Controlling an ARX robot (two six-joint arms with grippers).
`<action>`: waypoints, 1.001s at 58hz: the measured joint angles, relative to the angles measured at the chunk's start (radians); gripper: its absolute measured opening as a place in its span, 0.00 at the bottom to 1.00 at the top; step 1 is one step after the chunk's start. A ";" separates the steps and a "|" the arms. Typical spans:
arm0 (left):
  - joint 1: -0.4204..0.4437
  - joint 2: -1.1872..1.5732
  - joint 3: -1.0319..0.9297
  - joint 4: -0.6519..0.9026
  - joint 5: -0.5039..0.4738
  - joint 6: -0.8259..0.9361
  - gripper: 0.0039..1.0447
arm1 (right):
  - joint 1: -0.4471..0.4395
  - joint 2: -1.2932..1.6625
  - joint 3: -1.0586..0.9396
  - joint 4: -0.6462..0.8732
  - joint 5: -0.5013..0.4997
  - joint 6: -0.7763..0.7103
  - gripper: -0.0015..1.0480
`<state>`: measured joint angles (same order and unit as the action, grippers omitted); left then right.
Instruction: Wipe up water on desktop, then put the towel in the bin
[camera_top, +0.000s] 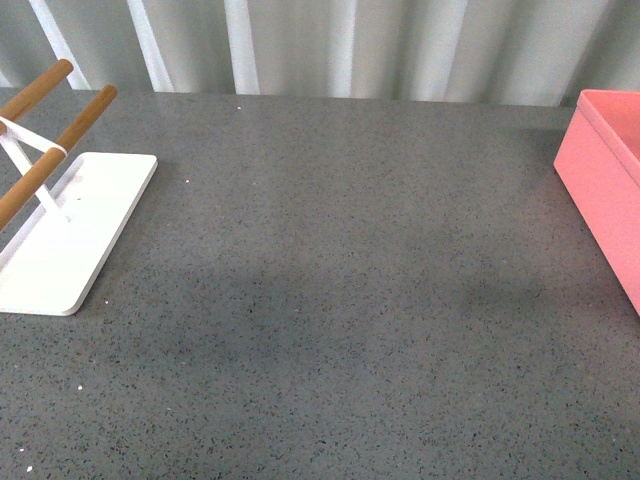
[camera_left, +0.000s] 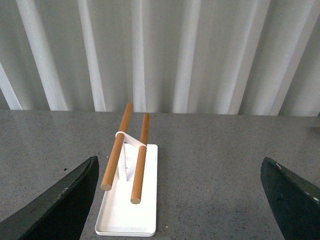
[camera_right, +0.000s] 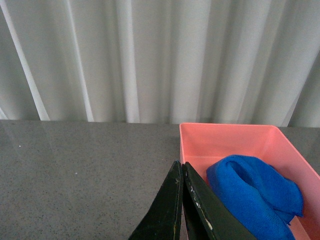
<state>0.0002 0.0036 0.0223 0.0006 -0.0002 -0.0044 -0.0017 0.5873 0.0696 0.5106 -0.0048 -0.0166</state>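
Observation:
The blue fluffy towel (camera_right: 255, 197) lies bunched inside the salmon-pink bin (camera_right: 230, 137) in the right wrist view. The bin (camera_top: 605, 180) stands at the right edge of the front view; its inside is hidden there. My right gripper (camera_right: 180, 167) is shut and empty, its tips by the bin's near left wall, apart from the towel. My left gripper (camera_left: 180, 172) is open and empty, above the dark grey speckled desktop (camera_top: 340, 290), facing the rack. Neither arm shows in the front view.
A white flat rack base (camera_top: 65, 235) with two wooden rods (camera_top: 55, 145) stands at the desktop's left; it also shows in the left wrist view (camera_left: 130, 210). A white corrugated wall (camera_top: 340, 45) runs behind the desktop.

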 joint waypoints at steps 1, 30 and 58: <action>0.000 0.000 0.000 0.000 0.000 0.000 0.94 | 0.000 -0.016 -0.005 -0.010 0.000 0.000 0.03; 0.000 0.000 0.000 0.000 0.000 0.000 0.94 | 0.000 -0.237 -0.053 -0.155 0.001 0.004 0.03; 0.000 0.000 0.000 0.000 0.000 0.000 0.94 | 0.000 -0.393 -0.053 -0.313 0.001 0.006 0.03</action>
<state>0.0002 0.0032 0.0223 0.0006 0.0002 -0.0040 -0.0017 0.1947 0.0170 0.1978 -0.0040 -0.0109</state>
